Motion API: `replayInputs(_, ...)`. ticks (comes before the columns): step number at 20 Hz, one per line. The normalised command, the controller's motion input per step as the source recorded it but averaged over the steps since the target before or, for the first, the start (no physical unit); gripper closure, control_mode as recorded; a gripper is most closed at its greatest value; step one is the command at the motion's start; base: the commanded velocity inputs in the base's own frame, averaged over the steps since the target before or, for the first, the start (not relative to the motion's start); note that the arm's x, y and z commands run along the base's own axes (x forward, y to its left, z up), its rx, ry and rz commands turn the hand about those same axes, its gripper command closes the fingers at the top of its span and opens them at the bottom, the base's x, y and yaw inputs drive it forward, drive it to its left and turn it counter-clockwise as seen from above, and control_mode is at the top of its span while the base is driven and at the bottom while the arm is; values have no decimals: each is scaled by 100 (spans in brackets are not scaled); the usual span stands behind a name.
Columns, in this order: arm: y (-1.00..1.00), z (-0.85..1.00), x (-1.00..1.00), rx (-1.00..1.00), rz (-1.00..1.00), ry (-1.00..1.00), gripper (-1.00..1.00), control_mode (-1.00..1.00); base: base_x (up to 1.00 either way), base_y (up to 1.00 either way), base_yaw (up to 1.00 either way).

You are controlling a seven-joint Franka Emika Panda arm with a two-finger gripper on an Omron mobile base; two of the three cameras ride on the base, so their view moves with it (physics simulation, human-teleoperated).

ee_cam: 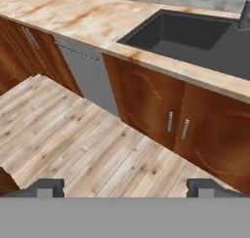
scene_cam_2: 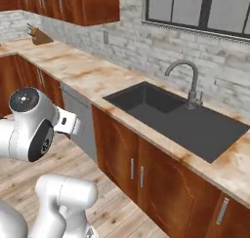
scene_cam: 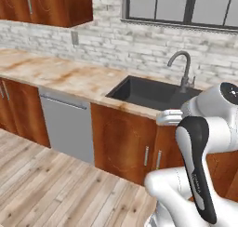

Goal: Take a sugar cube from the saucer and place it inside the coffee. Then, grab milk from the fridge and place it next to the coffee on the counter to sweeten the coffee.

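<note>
Left base view: counter runs to a dark sink; arm folded low, clear of the cabinets — likely a travel pose.
Right base view: same sink, faucet behind.
Hand view: gripper fingers wide apart, holding nothing. Saucer, coffee, milk, fridge — none seen here.

Marbled beige counter (over reddish cabinets)

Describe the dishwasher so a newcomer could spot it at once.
Start at the dark sink set in the marbled counter. Look along the cabinet row under the counter, to the sink's left in the left base view: the dishwasher is the one flat grey panel with a horizontal bar handle; its neighbours are reddish-brown wooden doors.
</note>
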Motion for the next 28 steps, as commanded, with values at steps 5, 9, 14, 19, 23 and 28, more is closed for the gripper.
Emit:
replayInputs(5, 0, 0, 0, 0, 0, 0, -100, 100, 0, 0, 100)
replayInputs(9, 0, 0, 0, 0, 0, 0, -100, 100, 2, -2, 95)
replayInputs(14, 0, 0, 0, 0, 0, 0, -100, 100, 62, -62, 52)
replayInputs(19, 0, 0, 0, 0, 0, 0, -100, 100, 100, -66, 36)
replayInputs(23, 0, 0, 0, 0, 0, 0, -100, 100, 100, -27, 26)
replayInputs(28, 0, 0, 0, 0, 0, 0, -100, 100, 100, -2, 25)
